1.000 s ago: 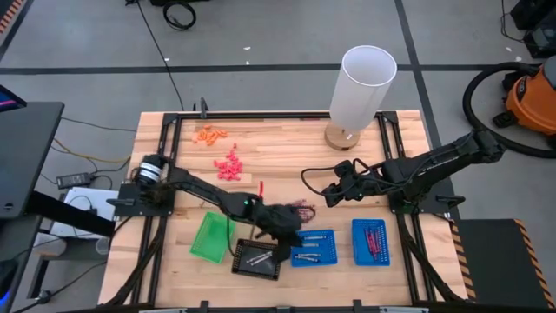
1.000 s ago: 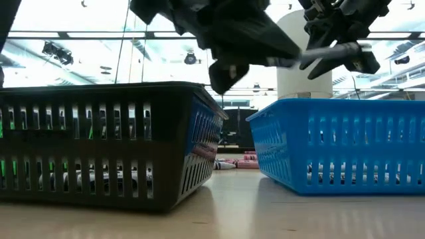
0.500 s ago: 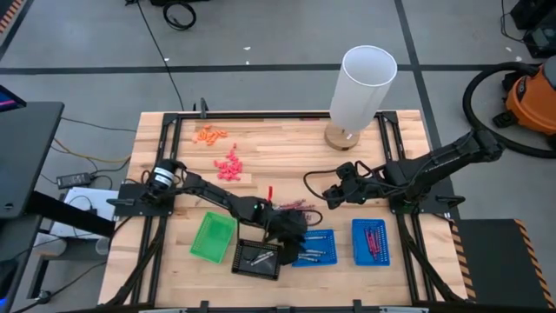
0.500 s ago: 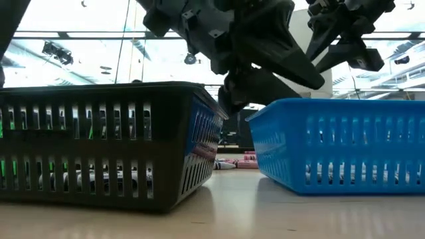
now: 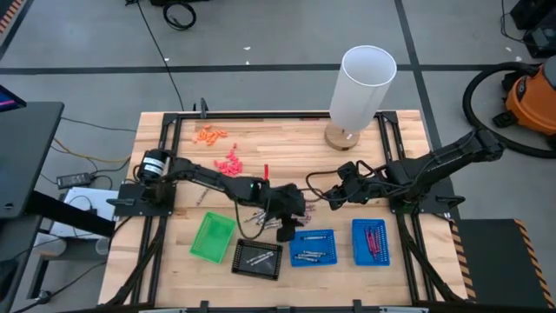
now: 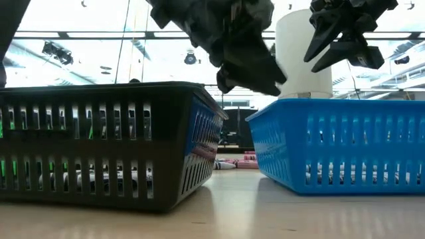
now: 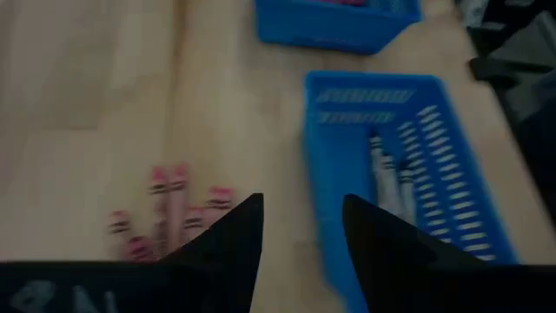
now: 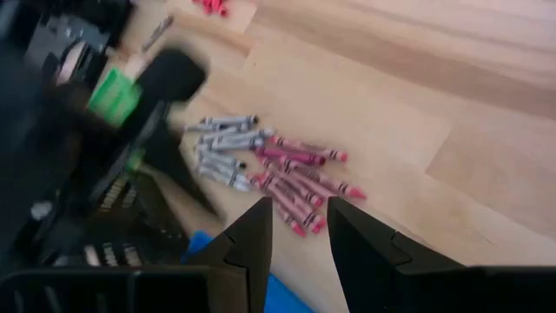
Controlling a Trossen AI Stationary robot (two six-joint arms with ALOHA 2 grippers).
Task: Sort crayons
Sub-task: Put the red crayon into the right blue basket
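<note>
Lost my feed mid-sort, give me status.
Left gripper open, empty, above table beside middle blue tray. Right gripper empty, hovering near loose crayons. Pile unsorted on table. Nothing blocking.

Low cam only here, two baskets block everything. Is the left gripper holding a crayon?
Observer: No. In its wrist view the left gripper is open, with nothing between the fingers.
Operator: Where is it over the table?
Observer: From above it hangs at the far left corner of the middle blue tray, beside the loose crayons.
Operator: Any tray I can't see?
Observer: Yes, a second blue tray farther right, holding red crayons.
</note>
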